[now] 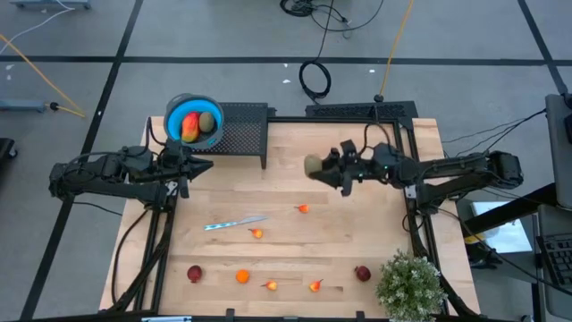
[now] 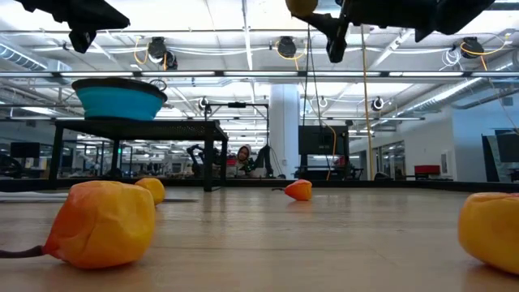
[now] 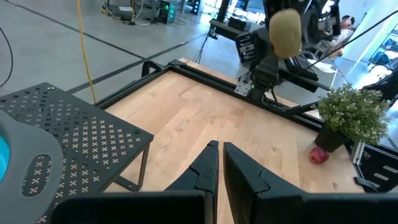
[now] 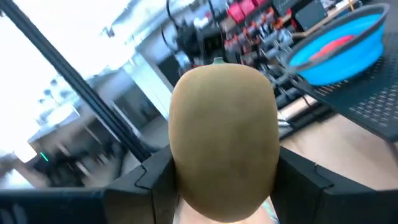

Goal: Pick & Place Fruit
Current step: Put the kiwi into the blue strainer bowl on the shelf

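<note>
Right claw: the right claw (image 1: pixel 323 167) is clamped on a brown kiwi (image 1: pixel 313 165), held in the air over the back middle of the worktop (image 1: pixel 357 233).
Left claw: the left claw (image 1: pixel 204 165) hangs with its fingers closed on nothing, by the worktop's back left corner, just beside the bowl.
Bowl: a blue bowl (image 1: pixel 172 112) sits on a black rack (image 1: pixel 243 130) at the back left corner; it holds an orange-red fruit (image 1: pixel 189 126) and another kiwi (image 1: pixel 207 123).
Loose fruit: small orange pieces (image 1: pixel 257 233) and dark red ones (image 1: pixel 362 273) lie toward the front edge; a knife (image 1: pixel 234 223) lies left of centre.
Step in hand: probably carrying the kiwi to the bowl.
Doing it well: keep the kiwi above the bowl's rim, steer clear of the left claw, and let go only once it is over the bowl's opening.
</note>
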You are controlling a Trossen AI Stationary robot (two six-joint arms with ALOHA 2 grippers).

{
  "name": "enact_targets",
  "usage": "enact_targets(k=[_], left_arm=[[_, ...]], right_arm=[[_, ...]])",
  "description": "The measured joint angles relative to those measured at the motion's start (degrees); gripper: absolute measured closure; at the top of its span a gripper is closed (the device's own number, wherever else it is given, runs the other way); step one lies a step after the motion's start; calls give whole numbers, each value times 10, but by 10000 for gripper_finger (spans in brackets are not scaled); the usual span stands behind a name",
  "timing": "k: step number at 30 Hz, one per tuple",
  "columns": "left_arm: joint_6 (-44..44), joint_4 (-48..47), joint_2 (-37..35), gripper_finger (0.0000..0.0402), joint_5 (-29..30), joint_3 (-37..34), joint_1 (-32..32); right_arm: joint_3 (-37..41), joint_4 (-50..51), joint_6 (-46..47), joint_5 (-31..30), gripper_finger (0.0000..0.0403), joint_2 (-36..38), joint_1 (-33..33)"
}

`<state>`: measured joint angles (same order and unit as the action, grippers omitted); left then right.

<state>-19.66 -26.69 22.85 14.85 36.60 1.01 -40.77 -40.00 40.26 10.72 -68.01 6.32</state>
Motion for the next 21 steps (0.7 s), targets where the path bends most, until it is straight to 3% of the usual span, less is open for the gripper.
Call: enact_targets(k=[14, 21], left_arm=[[0, 0, 0, 380, 0, 0, 0], [0, 0, 0, 380, 0, 0, 0]], right_arm=[[0, -217, 310, -18, 214, 0, 35], [0, -290, 374, -19, 212, 0, 39]])
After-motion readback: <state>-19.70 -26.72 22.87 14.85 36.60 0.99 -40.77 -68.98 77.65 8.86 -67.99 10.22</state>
